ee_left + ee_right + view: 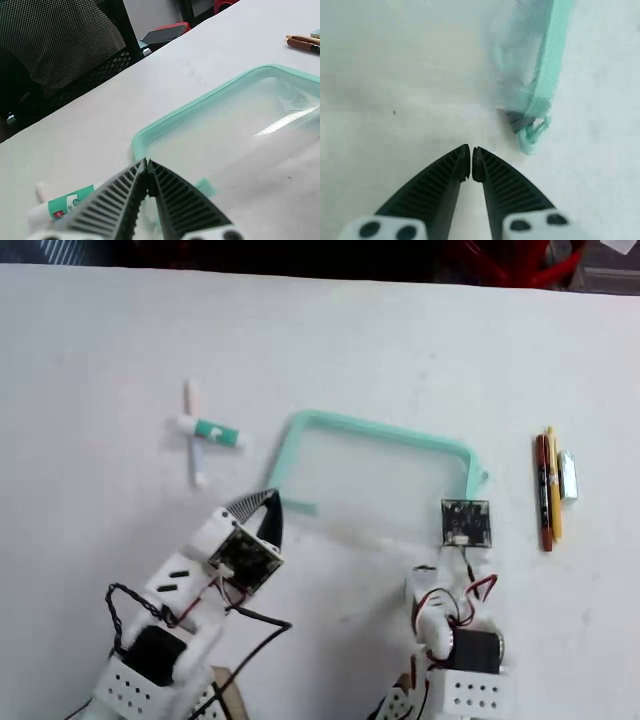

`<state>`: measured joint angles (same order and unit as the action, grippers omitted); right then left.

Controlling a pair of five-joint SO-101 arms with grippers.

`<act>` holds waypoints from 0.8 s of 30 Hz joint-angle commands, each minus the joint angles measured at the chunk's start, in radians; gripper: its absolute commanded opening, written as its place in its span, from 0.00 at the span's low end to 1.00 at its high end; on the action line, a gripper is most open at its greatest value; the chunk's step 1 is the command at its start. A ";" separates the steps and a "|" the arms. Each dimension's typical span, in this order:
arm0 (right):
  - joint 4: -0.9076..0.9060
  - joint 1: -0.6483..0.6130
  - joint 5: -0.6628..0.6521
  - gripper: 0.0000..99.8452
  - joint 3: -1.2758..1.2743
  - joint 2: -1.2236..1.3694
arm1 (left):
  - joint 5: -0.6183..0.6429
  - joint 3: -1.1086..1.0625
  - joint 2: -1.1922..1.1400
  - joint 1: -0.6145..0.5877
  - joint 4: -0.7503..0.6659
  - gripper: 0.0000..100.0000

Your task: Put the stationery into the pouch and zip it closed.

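Observation:
A clear pouch (pixel 375 475) with a mint-green edge lies flat mid-table. To its left a white glue stick with a green label (pixel 212 431) lies across a thin white stick (pixel 195 440). On the pouch's right lie a brown pen (pixel 543 495), a yellow pen (pixel 554 490) and a small silver-white piece (pixel 568 475). My left gripper (pixel 274 502) is shut and empty at the pouch's near left corner (pixel 145 140). The right gripper (pixel 471 154) is shut and empty just short of the pouch's green zipper end (pixel 532 125).
The white table (pixel 100 340) extends wide behind and beside the pouch. A black mesh chair (pixel 60 45) stands past the far edge. Cables and the arm bases (pixel 150 660) crowd the near edge.

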<state>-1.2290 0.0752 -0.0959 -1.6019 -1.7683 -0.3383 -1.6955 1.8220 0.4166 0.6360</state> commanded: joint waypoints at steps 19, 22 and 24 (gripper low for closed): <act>0.392 0.137 -0.453 0.02 0.074 -0.025 | 0.081 0.003 0.002 0.039 0.003 0.02; 0.265 0.143 -0.497 0.02 0.201 -0.024 | 0.003 0.003 0.002 0.039 0.035 0.02; 0.217 0.145 -0.526 0.02 0.259 0.001 | -0.009 0.003 0.002 0.039 0.038 0.02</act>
<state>-0.9467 0.2163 -0.5838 -1.4576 -1.7929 -0.3199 -1.6955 1.8220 0.4411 0.6697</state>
